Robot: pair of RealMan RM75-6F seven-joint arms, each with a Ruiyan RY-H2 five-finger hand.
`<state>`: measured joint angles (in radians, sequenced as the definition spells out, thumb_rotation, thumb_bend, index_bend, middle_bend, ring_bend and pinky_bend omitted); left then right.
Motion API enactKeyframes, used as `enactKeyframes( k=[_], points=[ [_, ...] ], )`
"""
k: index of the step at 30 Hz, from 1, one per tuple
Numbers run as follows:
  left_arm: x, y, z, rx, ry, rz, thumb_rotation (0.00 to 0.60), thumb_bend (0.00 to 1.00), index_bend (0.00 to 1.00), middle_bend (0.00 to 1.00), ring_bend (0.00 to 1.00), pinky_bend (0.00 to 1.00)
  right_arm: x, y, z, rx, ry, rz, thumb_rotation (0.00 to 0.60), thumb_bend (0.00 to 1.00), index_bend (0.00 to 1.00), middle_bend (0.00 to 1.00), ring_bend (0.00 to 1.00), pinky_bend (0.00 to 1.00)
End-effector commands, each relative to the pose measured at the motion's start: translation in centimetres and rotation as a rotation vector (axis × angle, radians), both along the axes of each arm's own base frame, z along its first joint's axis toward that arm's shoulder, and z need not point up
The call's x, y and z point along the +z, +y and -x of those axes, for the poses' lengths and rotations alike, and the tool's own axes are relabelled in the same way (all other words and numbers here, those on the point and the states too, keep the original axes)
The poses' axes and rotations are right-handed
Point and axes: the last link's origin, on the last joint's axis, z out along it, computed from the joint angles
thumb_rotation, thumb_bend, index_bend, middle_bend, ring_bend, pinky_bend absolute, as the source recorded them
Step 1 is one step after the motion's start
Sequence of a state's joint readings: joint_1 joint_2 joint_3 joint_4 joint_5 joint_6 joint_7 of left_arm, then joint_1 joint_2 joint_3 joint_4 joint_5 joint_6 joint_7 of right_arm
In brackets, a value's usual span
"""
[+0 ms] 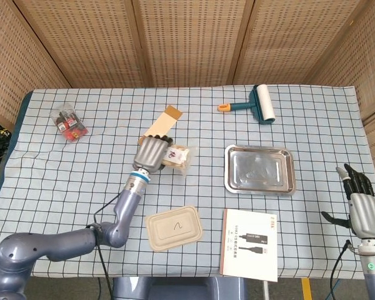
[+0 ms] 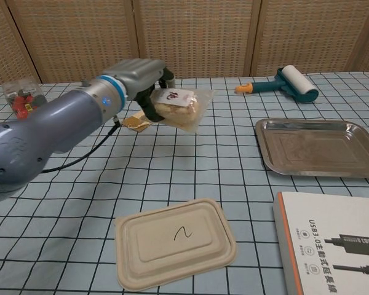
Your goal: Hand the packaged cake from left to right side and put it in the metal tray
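The left hand [image 1: 152, 152] grips the packaged cake [image 1: 177, 156] mid-frame, clear of the worktop, ready for handing over; the right hand [image 1: 364, 209], lower right, waits with fingers spread beyond the metal tray [image 1: 260, 169].

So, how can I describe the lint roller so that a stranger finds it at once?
Look at the far edge of the checked tablecloth, near the woven screens. Beyond the metal tray, towards the right, lies the lint roller. It alone has a white drum on a dark teal frame with an orange tip on its handle.
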<state>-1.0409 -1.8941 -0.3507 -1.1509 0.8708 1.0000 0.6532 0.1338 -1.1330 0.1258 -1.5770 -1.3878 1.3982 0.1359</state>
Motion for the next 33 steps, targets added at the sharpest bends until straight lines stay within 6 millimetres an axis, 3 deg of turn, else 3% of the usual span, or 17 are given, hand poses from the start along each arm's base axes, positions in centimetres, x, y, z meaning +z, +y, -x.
enactKeyframes(
  k=[1,3,5,7,8,10,14,20,27,28,30,33],
  points=[
    [-2.6,-0.2,-3.5,-0.053,0.045,0.018,0.6,0.39,0.58,0.32,0.36,0.39,0.4,0.1,0.3,-0.007,-0.002,0.01,0.6,0.13,0.0,0.0,0.0,0.0],
    [-3.6,-0.4,-4.5,-0.054,0.049,0.031,0.6,0.38,0.51,0.23,0.29,0.34,0.6,0.1,0.5,-0.01,-0.004,0.014,0.6,0.13,0.0,0.0,0.0,0.0],
    [-4.5,-0.5,-5.4,-0.047,0.045,0.054,0.6,0.33,0.34,0.1,0.15,0.23,0.8,0.1,0.6,-0.013,-0.007,0.017,0.6,0.13,0.0,0.0,0.0,0.0],
    [-5.3,-0.8,-6.1,-0.042,0.047,0.083,0.6,0.18,0.08,0.0,0.02,0.06,1.0,0.1,0.7,-0.015,-0.008,0.022,0.6,0.13,0.0,0.0,0.0,0.0],
    [-5.5,-0.9,-6.3,-0.044,0.052,0.09,0.6,0.12,0.02,0.0,0.0,0.01,1.0,0.2,0.7,-0.016,-0.008,0.025,0.6,0.13,0.0,0.0,0.0,0.0],
    [-5.8,-1.1,-6.7,-0.058,0.073,0.092,0.6,0.04,0.0,0.0,0.0,0.0,1.2,0.2,0.9,-0.02,-0.005,0.033,0.6,0.13,0.0,0.0,0.0,0.0],
    [-5.5,-1.5,-7.0,-0.093,0.084,0.064,0.6,0.01,0.0,0.0,0.0,0.0,1.5,0.4,1.1,-0.028,-0.006,0.037,0.6,0.13,0.0,0.0,0.0,0.0],
    [-0.4,-1.9,-3.8,-0.099,0.062,-0.004,0.6,0.01,0.0,0.0,0.0,0.0,1.3,0.6,0.9,-0.027,0.009,0.032,0.6,0.13,0.0,0.0,0.0,0.0],
    [8.5,-5.7,3.7,-0.06,0.069,-0.126,0.6,0.01,0.0,0.0,0.0,0.0,1.2,0.2,0.9,-0.034,0.026,0.033,0.6,0.13,0.0,0.0,0.0,0.0],
    [9.1,-6.2,4.2,-0.059,0.066,-0.131,0.6,0.01,0.0,0.0,0.0,0.0,1.2,0.1,0.9,-0.036,0.027,0.035,0.6,0.13,0.0,0.0,0.0,0.0],
    [11.8,-7.8,7.3,-0.026,0.07,-0.181,0.6,0.01,0.0,0.0,0.0,0.0,1.1,-0.1,1.0,-0.042,0.03,0.041,0.6,0.13,0.0,0.0,0.0,0.0],
    [14.1,-9.6,10.6,0.015,0.099,-0.213,0.6,0.01,0.0,0.0,0.0,0.0,0.7,-0.2,1.0,-0.05,0.037,0.034,0.6,0.13,0.0,0.0,0.0,0.0]
  ],
)
